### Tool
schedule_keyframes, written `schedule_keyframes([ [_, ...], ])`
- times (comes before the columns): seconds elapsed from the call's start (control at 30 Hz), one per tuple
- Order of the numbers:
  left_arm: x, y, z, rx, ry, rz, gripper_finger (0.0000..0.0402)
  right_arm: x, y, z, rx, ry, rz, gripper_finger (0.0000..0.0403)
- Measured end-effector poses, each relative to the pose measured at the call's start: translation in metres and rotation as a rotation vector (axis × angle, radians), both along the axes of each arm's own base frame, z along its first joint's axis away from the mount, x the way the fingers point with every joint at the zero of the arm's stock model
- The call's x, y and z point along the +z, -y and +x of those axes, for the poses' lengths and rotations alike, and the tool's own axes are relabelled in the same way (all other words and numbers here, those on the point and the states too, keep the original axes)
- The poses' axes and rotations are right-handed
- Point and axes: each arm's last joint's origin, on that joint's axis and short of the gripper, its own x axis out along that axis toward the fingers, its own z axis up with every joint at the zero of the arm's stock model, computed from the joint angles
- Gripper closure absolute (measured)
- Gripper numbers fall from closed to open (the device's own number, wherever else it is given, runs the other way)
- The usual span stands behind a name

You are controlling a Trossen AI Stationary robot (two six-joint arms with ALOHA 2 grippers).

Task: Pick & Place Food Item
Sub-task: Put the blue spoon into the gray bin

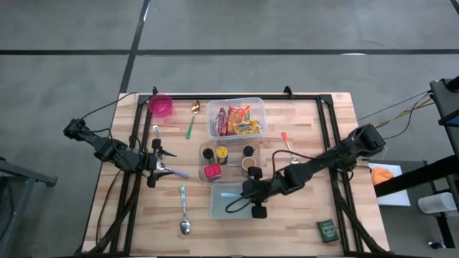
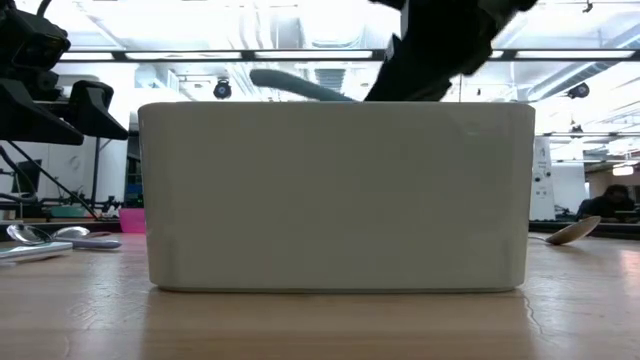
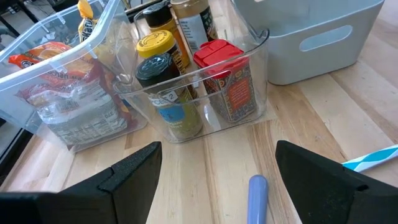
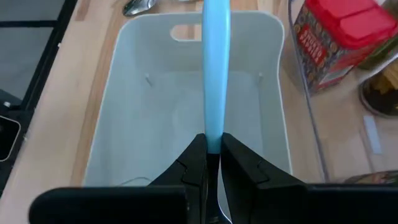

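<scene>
Print covers the spice jars (image 3: 180, 81) and snack packets (image 3: 68, 93); little of it can be read.

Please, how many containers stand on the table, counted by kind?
Clear plastic tubs: 2 (snack tub, spice-jar tray)
Grey bin: 1
Pink cup: 1
Total: 4

right gripper (image 1: 247, 192) held over pale grey plastic bin (image 1: 224, 209) | light-blue utensil handle (image 1: 231, 193) gripped | left gripper (image 1: 162, 161) positioned by purple-handled utensil (image 1: 176, 172) (jaws spread)
</scene>
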Motion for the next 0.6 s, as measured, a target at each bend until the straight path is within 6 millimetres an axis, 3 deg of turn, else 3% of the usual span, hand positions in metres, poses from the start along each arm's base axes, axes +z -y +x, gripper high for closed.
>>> schedule_keyframes([
  [0.27,0.0,0.0,0.0,0.0,0.0,0.0,0.0085,-0.022,0.008,-0.007,-0.04,0.024,0.052,0.0375],
  [0.6,0.0,0.0,0.0,0.0,0.0,0.0,0.0085,-0.026,0.009,-0.009,-0.043,0.038,0.054,0.0374],
])
